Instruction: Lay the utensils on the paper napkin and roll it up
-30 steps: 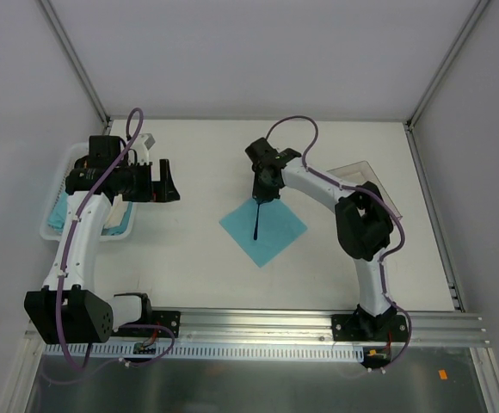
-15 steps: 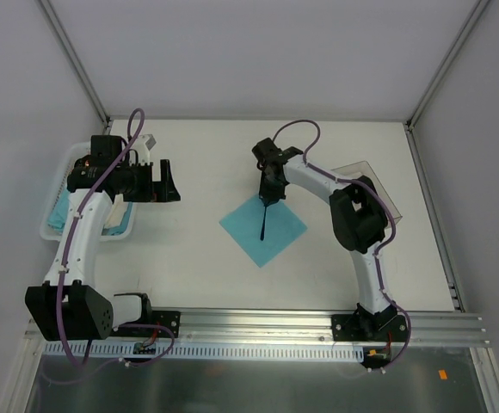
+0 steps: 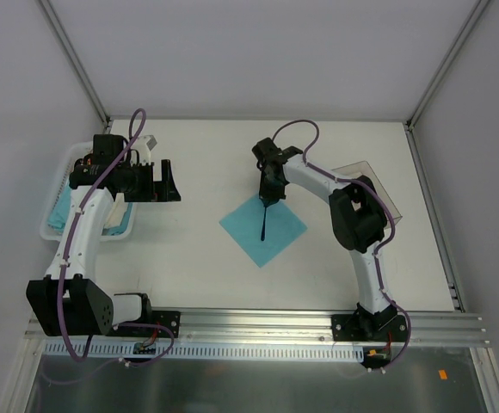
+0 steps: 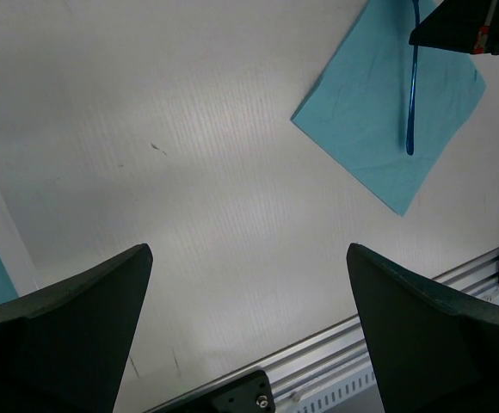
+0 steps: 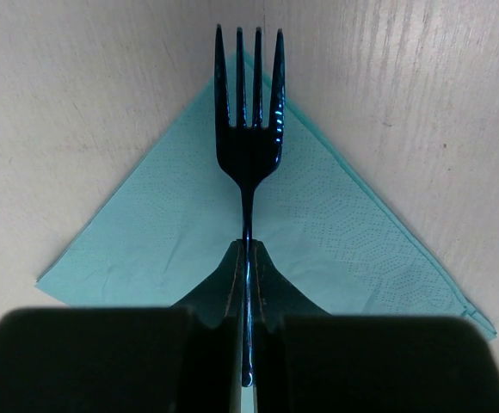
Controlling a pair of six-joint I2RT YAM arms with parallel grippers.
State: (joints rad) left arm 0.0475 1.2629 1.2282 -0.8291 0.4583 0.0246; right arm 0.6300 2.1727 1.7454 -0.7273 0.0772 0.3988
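Shifted slightly right, right fingers (image 5: 234,301) clamp the fork (image 5: 248,146) over the napkin (image 5: 344,241); left fingers (image 4: 69,335) stand apart.

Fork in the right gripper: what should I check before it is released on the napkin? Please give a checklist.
1. Grip: right gripper shut on the fork handle: ok.
2. Position: fork over the paper napkin: ok.
3. Contact: fork tines touching the paper napkin: cannot tell.
4. Sheet: paper napkin flat and unfolded: ok.
5. Other arm: left gripper open, apart from the paper napkin: ok.
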